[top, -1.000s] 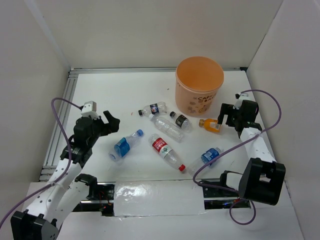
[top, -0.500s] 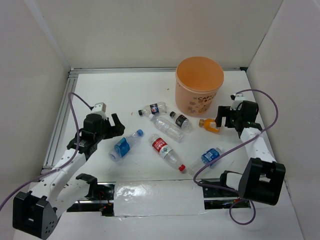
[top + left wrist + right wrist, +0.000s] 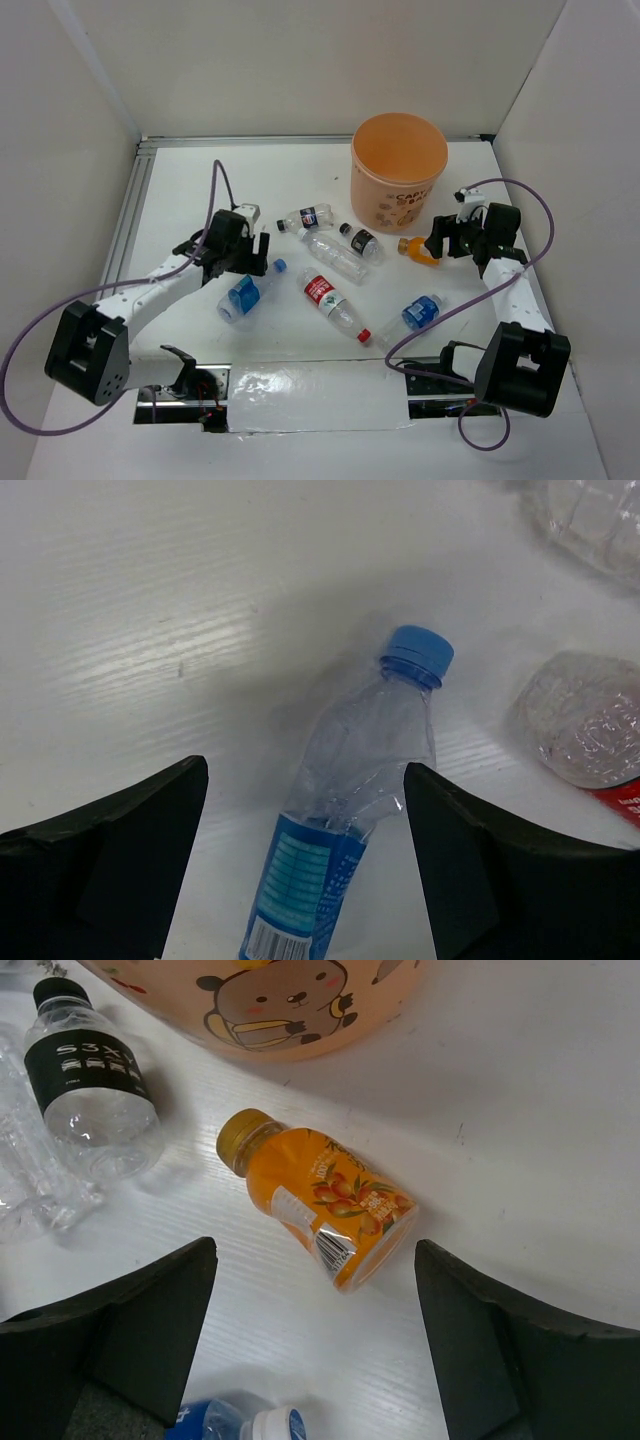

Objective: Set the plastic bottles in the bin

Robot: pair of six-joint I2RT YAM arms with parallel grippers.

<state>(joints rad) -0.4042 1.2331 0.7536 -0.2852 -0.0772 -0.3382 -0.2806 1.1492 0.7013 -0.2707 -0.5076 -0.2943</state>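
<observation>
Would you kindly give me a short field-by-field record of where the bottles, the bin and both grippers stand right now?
bin: orange, upright, back of the table, right of centre; no bottle visible inside
bottles: seven, all lying on the table
left gripper: open, jaws either side of the blue-capped bottle, not touching
right gripper: open, above the orange bottle beside the bin

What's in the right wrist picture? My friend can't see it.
A small orange bottle lies on its side on the white table, untouched, between the fingers of the open right tool. The orange bin with a cartoon bear is right behind it, and a black-labelled clear bottle lies at upper left.
</observation>
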